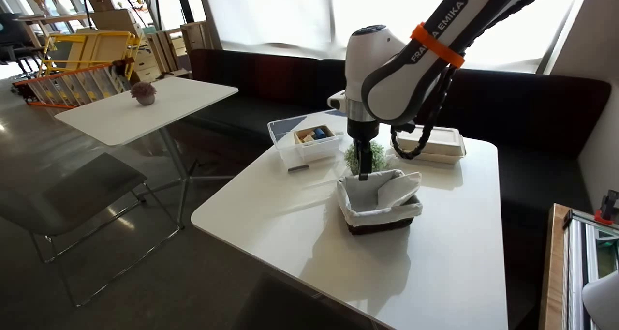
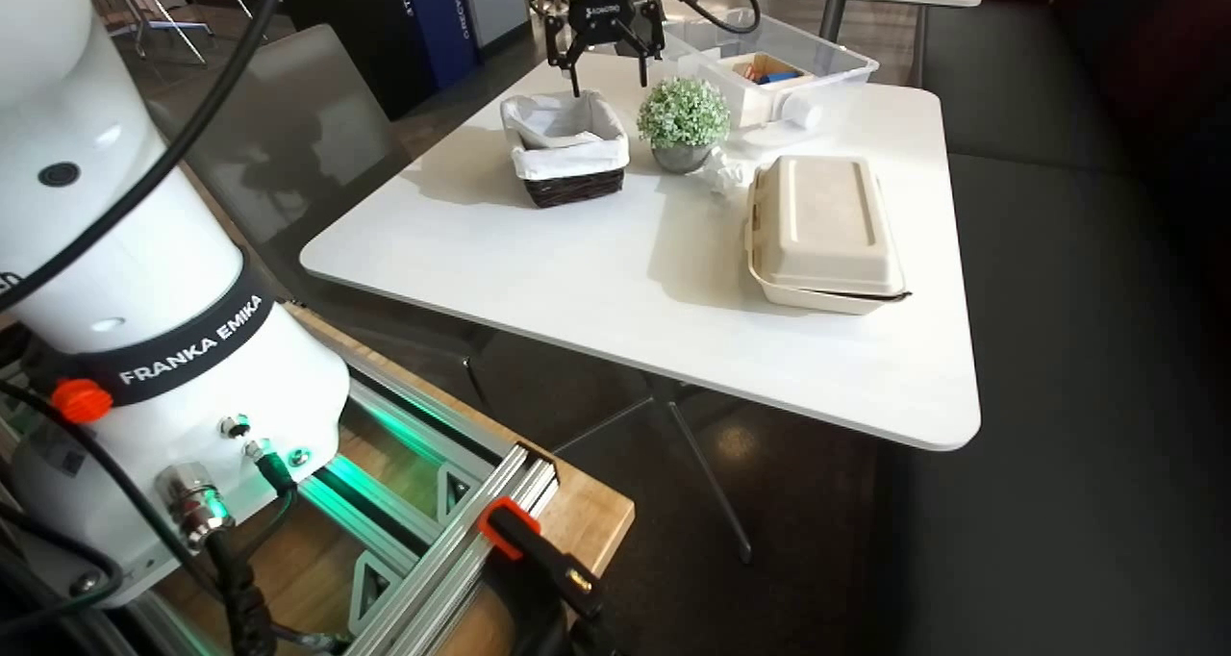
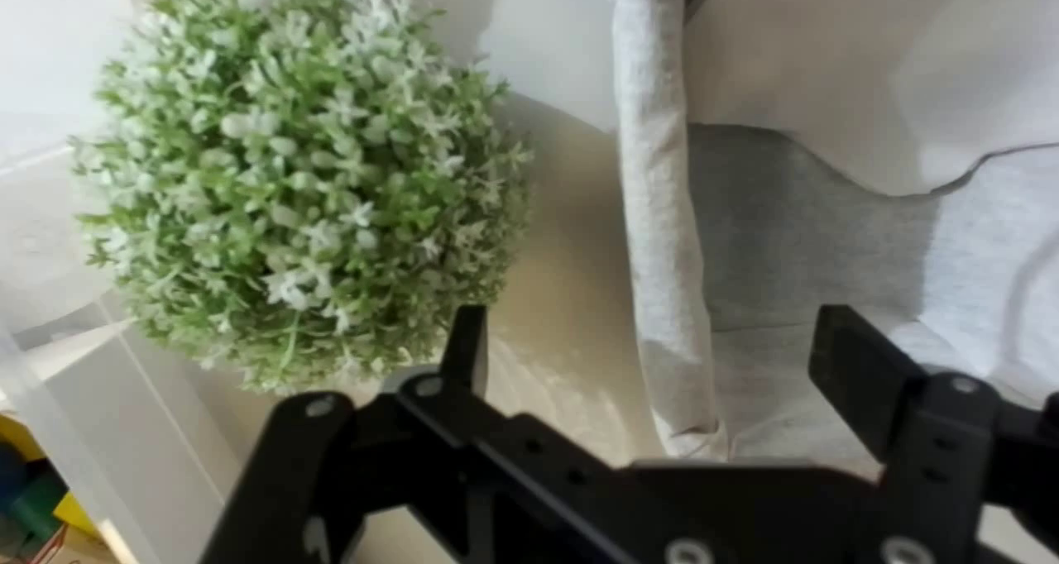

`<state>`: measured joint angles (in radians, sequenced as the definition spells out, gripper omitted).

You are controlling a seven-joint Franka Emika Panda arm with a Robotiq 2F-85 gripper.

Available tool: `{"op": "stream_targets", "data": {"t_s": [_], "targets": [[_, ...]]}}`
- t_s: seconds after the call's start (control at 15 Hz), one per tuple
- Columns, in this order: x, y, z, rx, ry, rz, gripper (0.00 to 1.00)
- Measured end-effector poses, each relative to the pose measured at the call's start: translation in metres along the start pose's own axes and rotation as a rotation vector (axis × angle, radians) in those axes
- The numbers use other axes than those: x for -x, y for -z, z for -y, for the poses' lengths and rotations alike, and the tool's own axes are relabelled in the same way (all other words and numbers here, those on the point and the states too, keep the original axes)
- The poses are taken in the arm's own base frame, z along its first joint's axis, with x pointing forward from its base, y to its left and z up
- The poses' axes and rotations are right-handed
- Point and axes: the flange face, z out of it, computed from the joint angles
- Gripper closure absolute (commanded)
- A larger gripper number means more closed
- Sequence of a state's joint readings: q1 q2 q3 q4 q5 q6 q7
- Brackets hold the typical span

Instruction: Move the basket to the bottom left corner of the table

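The basket (image 1: 379, 217) has dark woven sides and a whitish lining folded over its rim. It stands upright on the white table (image 1: 454, 267). It also shows in an exterior view (image 2: 575, 187), toward that table's (image 2: 481, 262) far left edge, with a pale folded sheet inside. My gripper (image 2: 610, 88) is open, pointing down at the basket's rim beside the plant. In the wrist view the open fingers (image 3: 651, 324) straddle the basket's lined rim (image 3: 662, 208), one over the inside and one on the plant side. Nothing is between the fingers except the rim below; contact cannot be told.
A potted green plant (image 2: 683, 122) stands close beside the basket, near one finger in the wrist view (image 3: 306, 184). A clear bin (image 2: 827, 69) with blocks, a beige clamshell box (image 2: 827, 228) and crumpled paper (image 2: 723, 170) are also on the table. A grey chair (image 2: 279, 127) stands alongside.
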<state>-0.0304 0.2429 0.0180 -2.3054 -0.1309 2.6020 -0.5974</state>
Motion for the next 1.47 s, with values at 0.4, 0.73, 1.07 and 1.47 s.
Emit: {"op": "stream_targets", "data": {"t_s": [0.4,0.73,1.07,1.47], "targets": [[-0.004,-0.003,0.002,-0.017,-0.001,-0.008,0.00],[-0.008,-0.014,0.012,-0.037,0.071,0.003,0.00],[-0.010,-0.025,0.016,-0.052,0.155,-0.002,0.42],[-0.013,-0.035,0.023,-0.072,0.241,-0.007,0.89]]}}
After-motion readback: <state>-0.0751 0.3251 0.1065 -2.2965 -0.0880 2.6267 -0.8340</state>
